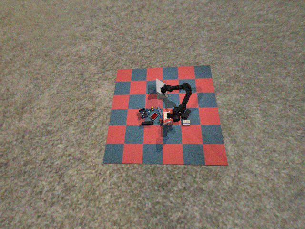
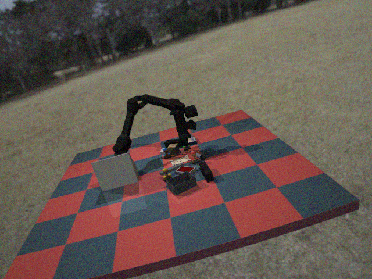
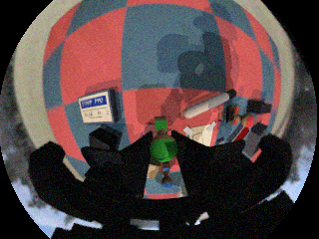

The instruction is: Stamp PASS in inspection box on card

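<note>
My gripper (image 3: 161, 133) (image 2: 186, 146) is shut on a green-knobbed stamp (image 3: 163, 150) low over the mat; its lettering is hidden. Its fingers are hidden in the top view. The pale card (image 1: 166, 114) (image 2: 179, 160) (image 3: 203, 134) lies beside the gripper; its box is too small to make out. The red ink pad (image 1: 154, 116) (image 2: 185, 169) lies beyond the card. A red-knobbed stamp (image 2: 193, 155) (image 1: 160, 120) stands by the card, a yellow-knobbed stamp (image 1: 152, 108) (image 2: 164, 172) near the pad, and a blue-knobbed stamp (image 3: 167, 182) behind the gripper.
A white-and-blue box (image 1: 186, 122) (image 3: 96, 108) lies to one side. A pale marker (image 3: 206, 105) lies beside the card. A dark open tray (image 1: 142, 113) (image 2: 181, 183) and a black block (image 1: 147, 123) (image 2: 206, 171) flank the pad. A grey panel (image 2: 115, 173) stands near the arm's base.
</note>
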Tool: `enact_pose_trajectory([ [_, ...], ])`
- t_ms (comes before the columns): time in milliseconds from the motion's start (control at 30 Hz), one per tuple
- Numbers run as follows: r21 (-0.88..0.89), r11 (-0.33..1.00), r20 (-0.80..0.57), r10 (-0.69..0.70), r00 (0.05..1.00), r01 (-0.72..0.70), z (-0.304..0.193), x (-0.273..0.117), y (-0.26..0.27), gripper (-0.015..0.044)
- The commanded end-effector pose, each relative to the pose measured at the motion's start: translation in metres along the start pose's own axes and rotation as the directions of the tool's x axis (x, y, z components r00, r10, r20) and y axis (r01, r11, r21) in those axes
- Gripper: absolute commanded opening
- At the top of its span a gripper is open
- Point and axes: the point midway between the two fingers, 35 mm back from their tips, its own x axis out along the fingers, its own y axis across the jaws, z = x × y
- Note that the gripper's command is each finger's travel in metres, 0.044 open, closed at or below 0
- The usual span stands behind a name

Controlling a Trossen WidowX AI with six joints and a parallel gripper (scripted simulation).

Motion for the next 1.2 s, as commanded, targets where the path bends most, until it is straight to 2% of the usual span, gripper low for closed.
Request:
enact_pose_trajectory([
  [0, -0.004, 1.0, 0.001, -0.005, 1.0, 0.005, 0.0, -0.002, 0.0, 0.0],
  [1167, -0.004, 1.0, 0.001, -0.011, 1.0, 0.011, 0.001, -0.019, -0.001, 0.0],
])
